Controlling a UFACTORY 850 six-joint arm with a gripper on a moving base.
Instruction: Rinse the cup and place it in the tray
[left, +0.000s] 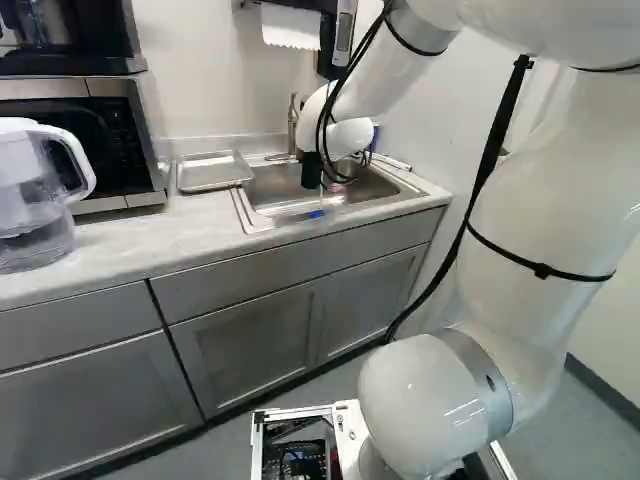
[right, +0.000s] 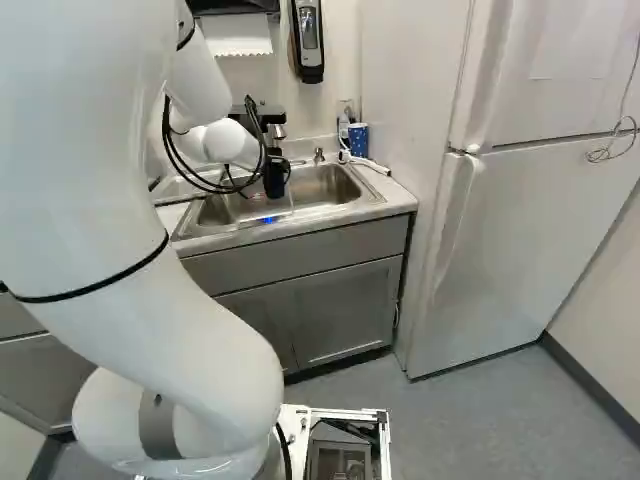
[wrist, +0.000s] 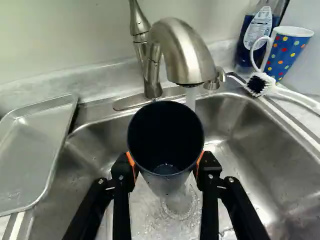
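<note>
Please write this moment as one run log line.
end effector: shut on cup; cup: over sink; faucet: running; tray: beside sink, without cup

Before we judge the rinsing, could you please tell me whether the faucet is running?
Running: a stream of water falls from the faucet and splashes in the sink.

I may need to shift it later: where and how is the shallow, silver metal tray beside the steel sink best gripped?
Probably pinch the raised rim along the sink, coming from above: the tray lies flat, and its rim there borders the open basin, likely leaving room for the outer finger. The gripper must first release the dark round cup.
</note>
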